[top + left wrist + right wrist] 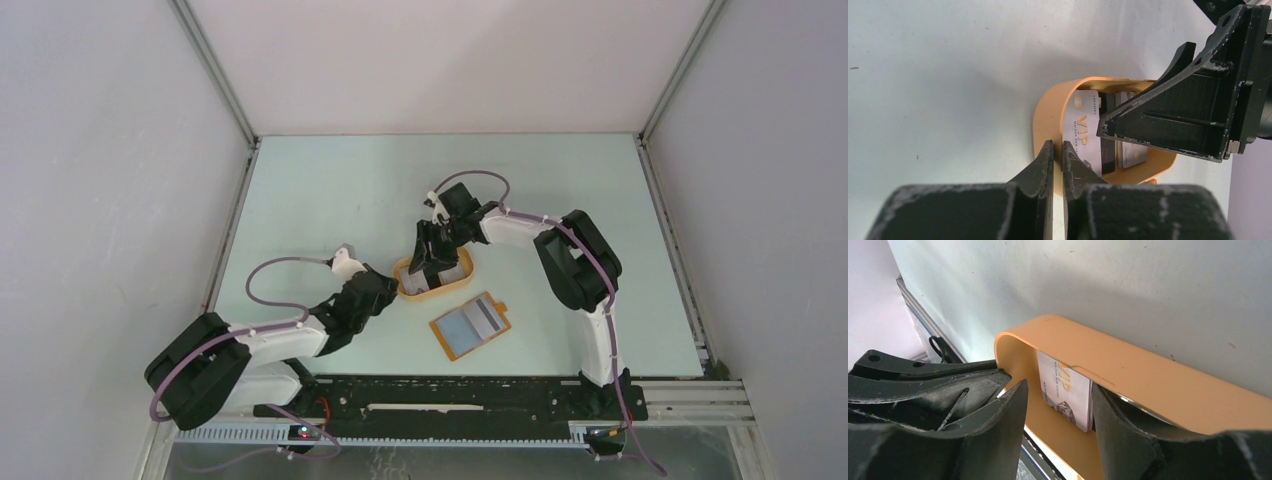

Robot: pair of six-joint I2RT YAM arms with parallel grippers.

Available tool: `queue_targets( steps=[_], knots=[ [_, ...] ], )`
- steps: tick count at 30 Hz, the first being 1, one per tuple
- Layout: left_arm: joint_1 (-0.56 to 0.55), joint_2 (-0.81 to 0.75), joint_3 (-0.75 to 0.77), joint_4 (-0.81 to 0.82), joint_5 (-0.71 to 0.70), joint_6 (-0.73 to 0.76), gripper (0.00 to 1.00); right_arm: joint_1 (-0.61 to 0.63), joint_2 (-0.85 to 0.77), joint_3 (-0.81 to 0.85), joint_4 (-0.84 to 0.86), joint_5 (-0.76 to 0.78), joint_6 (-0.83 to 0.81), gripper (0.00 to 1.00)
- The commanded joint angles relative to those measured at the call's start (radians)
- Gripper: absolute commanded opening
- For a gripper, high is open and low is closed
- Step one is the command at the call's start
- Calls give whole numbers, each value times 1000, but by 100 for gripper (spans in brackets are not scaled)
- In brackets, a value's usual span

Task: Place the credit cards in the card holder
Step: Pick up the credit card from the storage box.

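Observation:
An oval orange tray (452,289) holds several credit cards. In the left wrist view I see a white "VIP" card (1083,131), a dark card (1106,152) and a pale card (1131,154) in it. My left gripper (397,287) is shut on the tray's rim (1042,120) at its left end. My right gripper (434,258) is open and reaches down into the tray. The VIP card (1065,390) lies flat in the tray between its fingers, close to the right finger (1128,430). The card holder (470,325) lies open in front of the tray with a pale bluish card and a grey striped card on it.
The tray sits near the middle of the pale green table (330,190). White walls with metal rails (215,70) enclose the table on three sides. The black base bar (450,395) runs along the near edge.

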Motion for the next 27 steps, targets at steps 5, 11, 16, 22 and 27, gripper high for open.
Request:
queue_targets(
  steps=[5, 11, 16, 22, 27],
  knots=[
    [-17, 25, 43, 44, 30, -46, 0, 10, 35, 27, 77, -104, 44, 58],
    [-18, 23, 34, 47, 27, -56, 3, 3, 7, 20, 115, -187, 68, 58],
    [-17, 9, 29, 34, 12, -58, 10, -12, -21, 8, 133, -228, 79, 58],
    [-17, 3, 30, 28, 5, -60, 15, -16, -28, 4, 145, -273, 86, 57],
    [-17, -3, 27, 27, 1, -65, 21, -14, -19, 3, 170, -321, 110, 57]
  ],
)
